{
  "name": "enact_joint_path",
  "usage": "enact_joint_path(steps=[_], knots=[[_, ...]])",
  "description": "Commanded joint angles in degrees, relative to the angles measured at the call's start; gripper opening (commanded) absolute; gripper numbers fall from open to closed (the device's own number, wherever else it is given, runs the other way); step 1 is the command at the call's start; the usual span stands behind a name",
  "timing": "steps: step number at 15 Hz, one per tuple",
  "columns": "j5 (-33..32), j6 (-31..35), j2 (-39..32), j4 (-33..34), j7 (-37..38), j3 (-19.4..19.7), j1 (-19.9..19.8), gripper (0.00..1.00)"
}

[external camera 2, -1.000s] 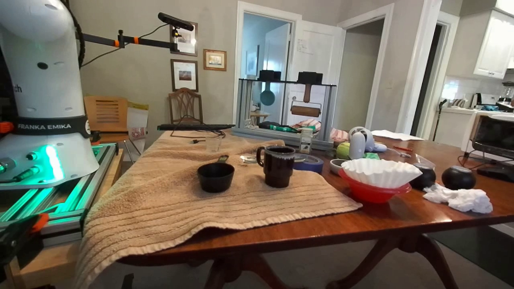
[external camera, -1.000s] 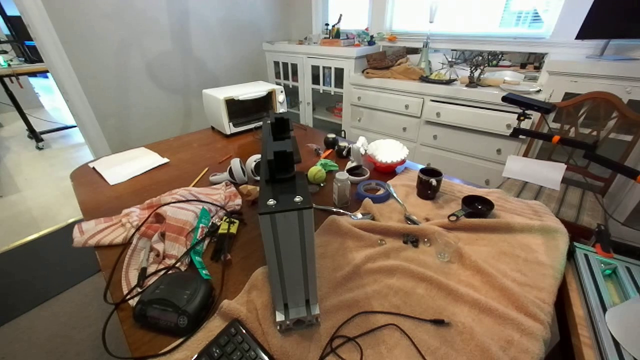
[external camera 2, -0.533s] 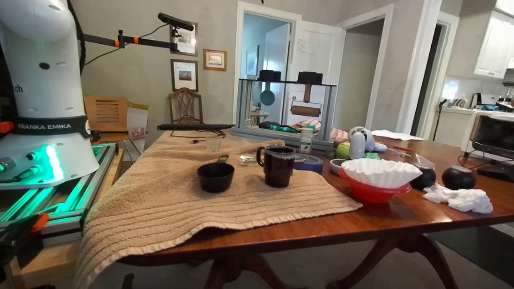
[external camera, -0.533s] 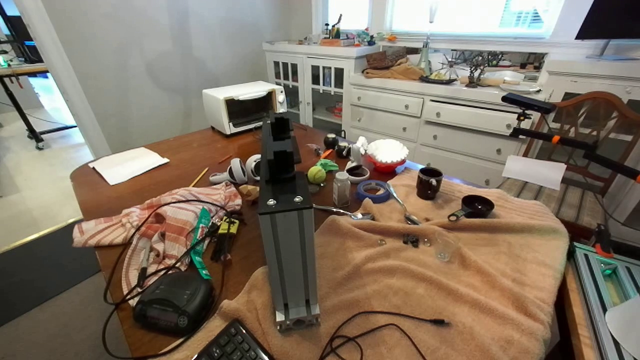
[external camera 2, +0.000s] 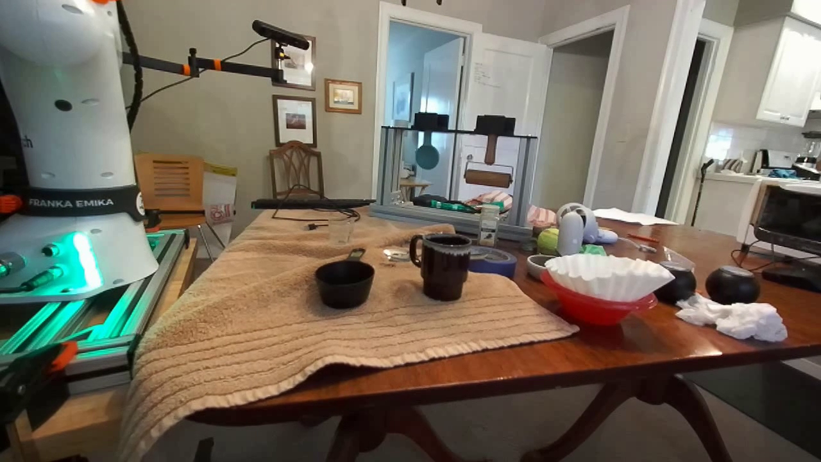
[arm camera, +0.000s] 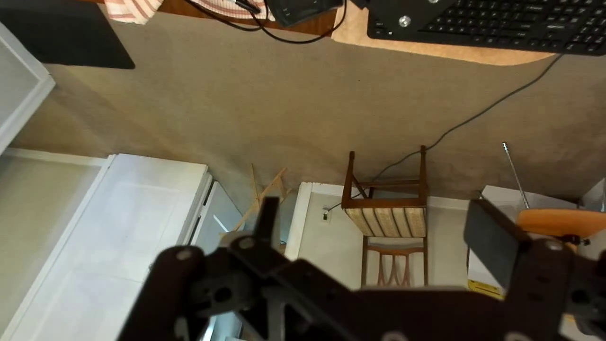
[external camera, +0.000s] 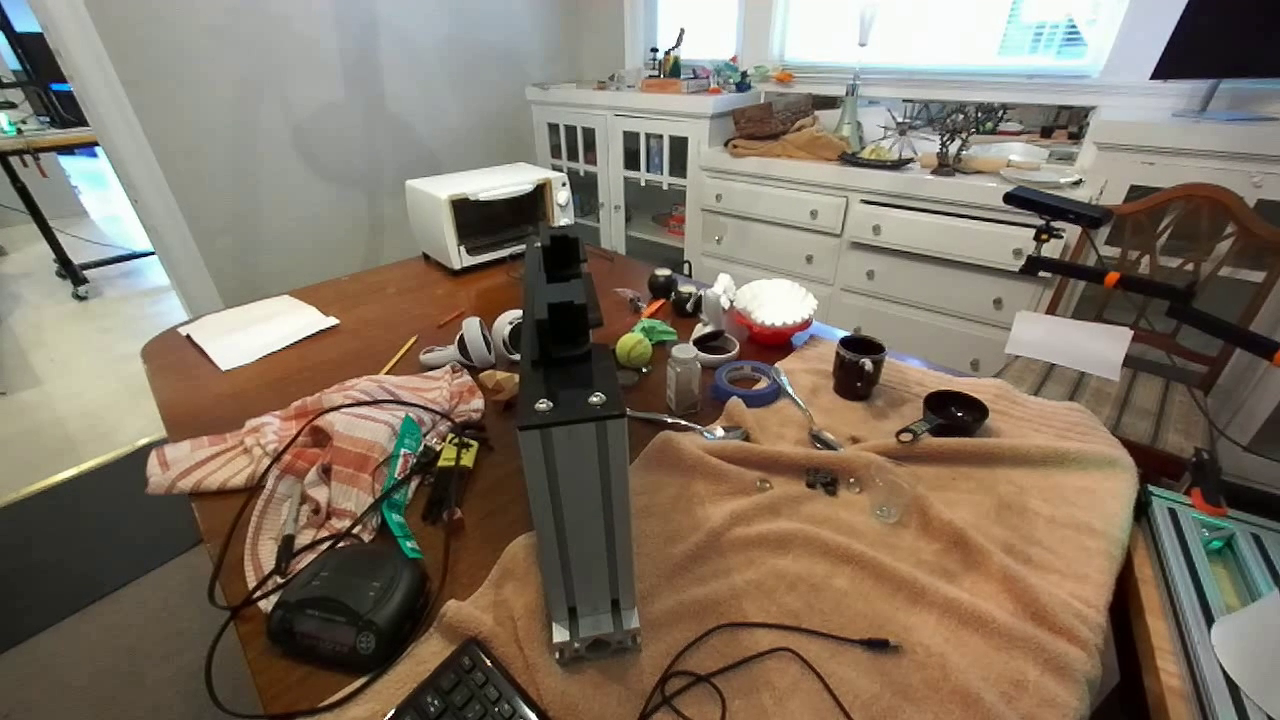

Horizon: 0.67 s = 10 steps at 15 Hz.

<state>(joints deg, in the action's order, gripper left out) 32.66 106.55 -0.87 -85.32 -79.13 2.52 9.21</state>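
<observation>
Gripper (arm camera: pixel 380 226) spread wide, nothing between its fingers (arm camera: pixel 490 241), low in my wrist view. Nearest looks like the metal rack (external camera: pixel 583 490), mid-frame in an exterior view. Probably stiff, heavyish, slick-sided; I'd take hold by an upright post (external camera 2: pixel 528 173), not the thin black top plate (external camera: pixel 570 388).

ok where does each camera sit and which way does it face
An exterior view: on the keyboard side, facing past the rack to white drawers; apparently the robot's base shows at right.
An exterior view: on the mug side, facing rack and door; the lower arm stands at left, perhaps fingers at top.
Wrist view: on the wrist, image upside down, facing floor and striped chair; parted fingers line the bottom.
Both exterior views share mug, rack and towel.
</observation>
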Motion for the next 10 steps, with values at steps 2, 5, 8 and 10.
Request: enact_joint_path(steps=[2, 5, 8, 10], knots=[[-0.1, -0.3, -0.1, 0.3, 1.3, -3.0, -3.0, 1.0], [-0.1, -0.3, -0.1, 0.3, 1.7, -3.2, -3.2, 1.0], [-4.2, -1.7, 0.0, 0.7, 5.2, -3.6, -3.0, 1.0], [-12.4, -2.9, 0.9, -0.2, 10.4, -4.7, -2.7, 1.0]])
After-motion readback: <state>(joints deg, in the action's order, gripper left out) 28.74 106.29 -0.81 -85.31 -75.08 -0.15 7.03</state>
